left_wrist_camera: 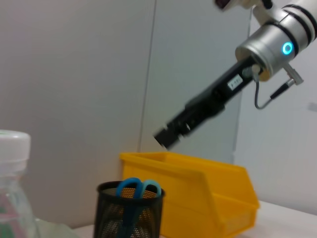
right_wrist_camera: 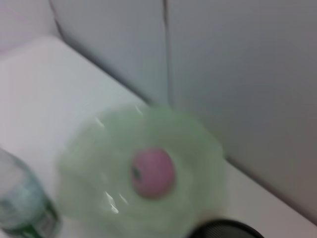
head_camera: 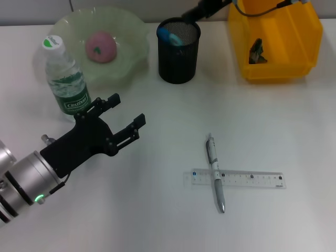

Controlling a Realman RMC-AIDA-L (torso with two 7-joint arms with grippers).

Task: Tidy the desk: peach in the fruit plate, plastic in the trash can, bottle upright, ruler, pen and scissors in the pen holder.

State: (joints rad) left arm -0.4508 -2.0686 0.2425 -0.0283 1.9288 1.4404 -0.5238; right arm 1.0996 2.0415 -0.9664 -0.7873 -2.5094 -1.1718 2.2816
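Nearest me, my left gripper point(head_camera: 126, 114) hangs over the white desk point(head_camera: 273, 121) with its fingers spread wide and nothing between them, just beside the upright water bottle point(head_camera: 65, 79). What I judge is left lies to its right: a silver pen point(head_camera: 215, 173) lying across a clear ruler point(head_camera: 236, 179). The pen looks light, stiff and smooth, so I would pinch it across the barrel near the middle, clear of the ruler. The ruler is thin, flat and probably slippery on this surface; taking it by one end seems safest. Farther back the peach point(head_camera: 101, 46) sits in the green fruit plate point(head_camera: 131, 37), and blue-handled scissors point(head_camera: 170, 35) stand in the black mesh pen holder point(head_camera: 178, 50). My right gripper point(head_camera: 190, 14) hovers above the holder's rim, beside the yellow bin point(head_camera: 275, 47); I cannot tell its finger state.
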